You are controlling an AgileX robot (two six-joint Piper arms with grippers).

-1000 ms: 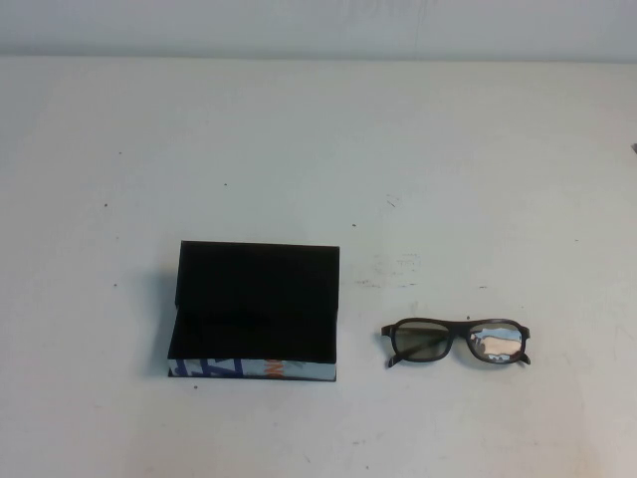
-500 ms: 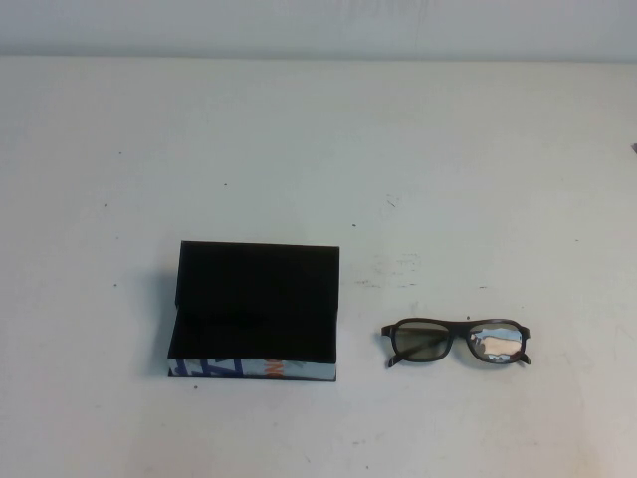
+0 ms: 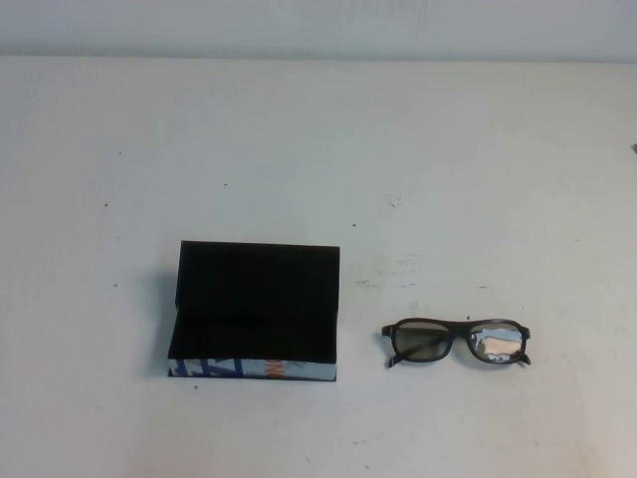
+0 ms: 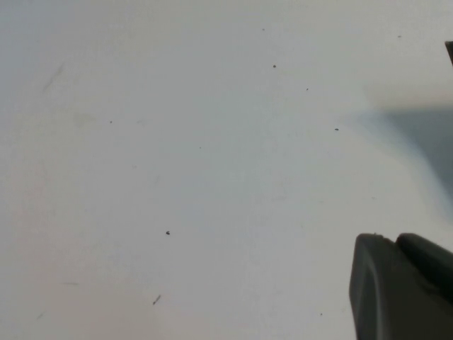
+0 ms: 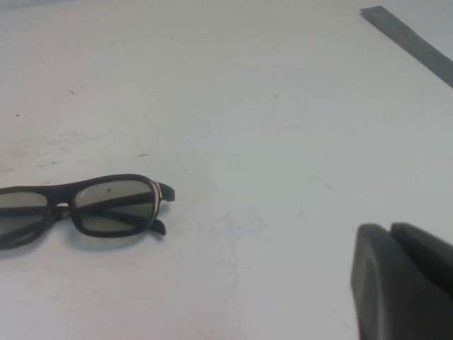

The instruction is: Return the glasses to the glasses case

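The glasses case (image 3: 254,311) lies open on the white table (image 3: 318,149), left of centre, with its black lid raised at the back and its light-blue printed front side (image 3: 299,369) facing me. The glasses (image 3: 418,342) lie folded on the table to the right of the case, apart from it; they also show in the right wrist view (image 5: 106,205). Neither arm shows in the high view. My left gripper (image 4: 393,239) is shut and empty over bare table. My right gripper (image 5: 388,229) is shut and empty, some way from the glasses.
A grey strip (image 5: 410,42) runs along the table's edge in the right wrist view. A dark corner (image 4: 449,53) and a shadow show at the border of the left wrist view. The table bears small specks and scuffs.
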